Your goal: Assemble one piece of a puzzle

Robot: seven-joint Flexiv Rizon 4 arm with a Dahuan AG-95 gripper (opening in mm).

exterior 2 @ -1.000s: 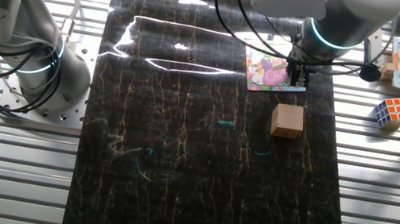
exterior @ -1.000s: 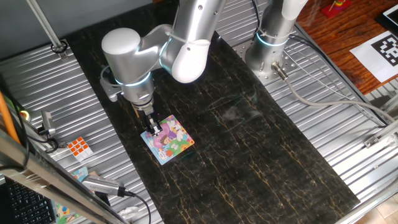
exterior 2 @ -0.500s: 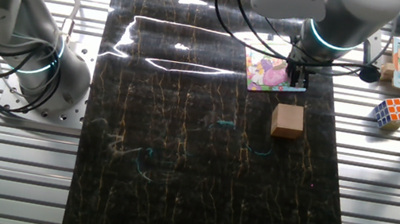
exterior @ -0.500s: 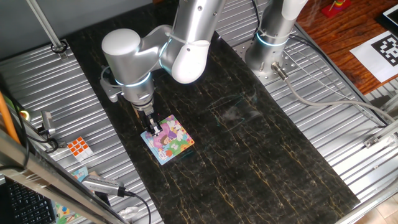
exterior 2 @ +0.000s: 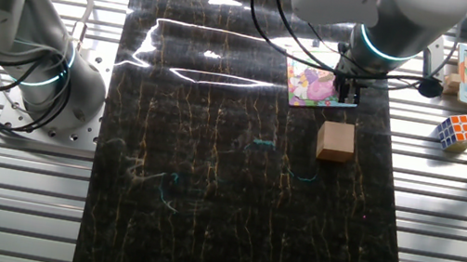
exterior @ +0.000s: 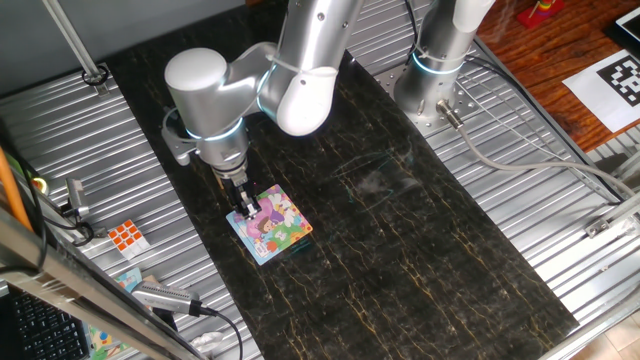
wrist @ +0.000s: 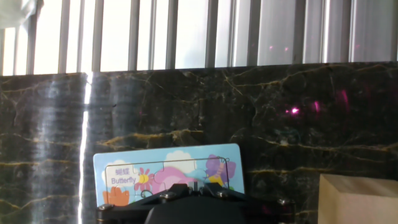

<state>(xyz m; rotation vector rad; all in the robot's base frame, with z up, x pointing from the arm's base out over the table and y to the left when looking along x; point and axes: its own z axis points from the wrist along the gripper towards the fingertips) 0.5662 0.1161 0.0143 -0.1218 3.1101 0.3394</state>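
Hand over the puzzle

The hand (exterior: 243,209) stands straight down on the puzzle (exterior: 272,225) at its near edge; piece hidden; fingers closed.

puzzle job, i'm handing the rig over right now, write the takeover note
Tool: fingertips down on the small square pink-purple cartoon puzzle, at its corner nearest the arm. The tool is closed, and the tiny pale puzzle piece is not visible from any view.
Puzzle: flat on the dark marble tabletop, with the tan wooden block just beside it.
Done: the tool has reached the puzzle.
Left: confirm the piece is seated, then lift the tool clear.
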